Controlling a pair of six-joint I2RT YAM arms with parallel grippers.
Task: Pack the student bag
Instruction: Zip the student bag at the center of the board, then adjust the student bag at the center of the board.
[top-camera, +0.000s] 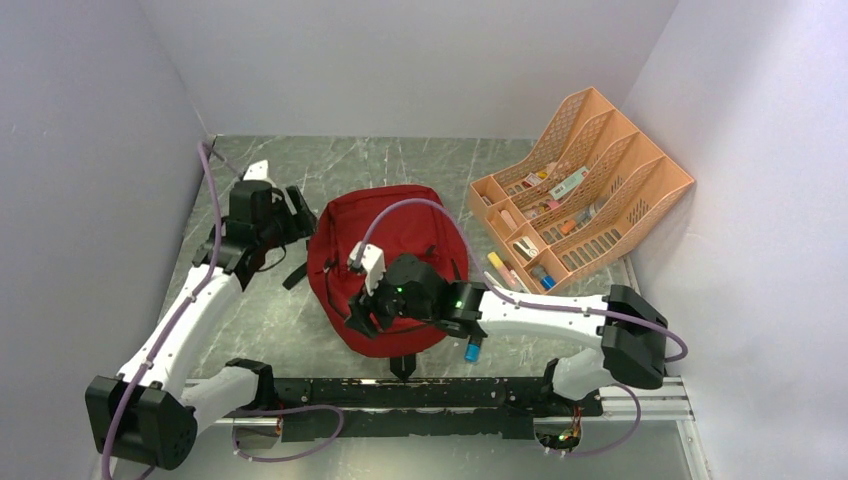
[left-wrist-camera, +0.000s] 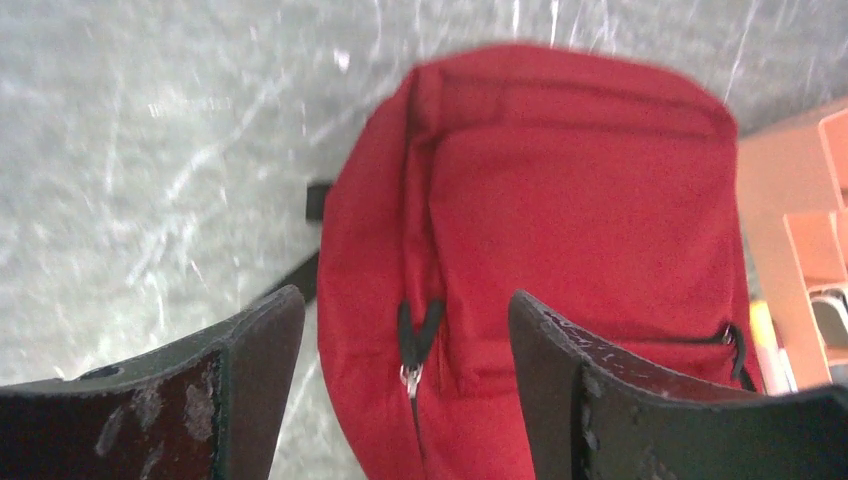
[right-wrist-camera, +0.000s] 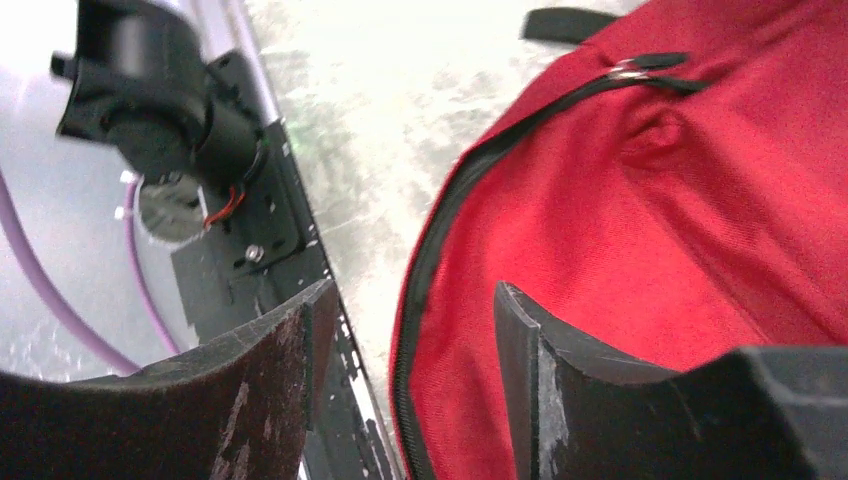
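The student bag (top-camera: 400, 235) is a dark-red backpack lying flat in the middle of the table, zipped shut. My left gripper (top-camera: 297, 218) hovers at its left edge. In the left wrist view the left gripper (left-wrist-camera: 405, 302) stands open and empty above the student bag (left-wrist-camera: 570, 220), with a black zipper pull (left-wrist-camera: 415, 345) below the gap. My right gripper (top-camera: 366, 314) is over the bag's near-left edge. In the right wrist view the right gripper (right-wrist-camera: 412, 294) stands open and empty above the student bag (right-wrist-camera: 640, 230), over its closed black zipper (right-wrist-camera: 432, 250).
A peach mesh desk organiser (top-camera: 600, 165) stands at the back right with several small items in it. More small items (top-camera: 508, 270) lie by its front. A blue-capped object (top-camera: 472, 350) lies under the right arm. A black strap (top-camera: 296, 275) sticks out at the bag's left.
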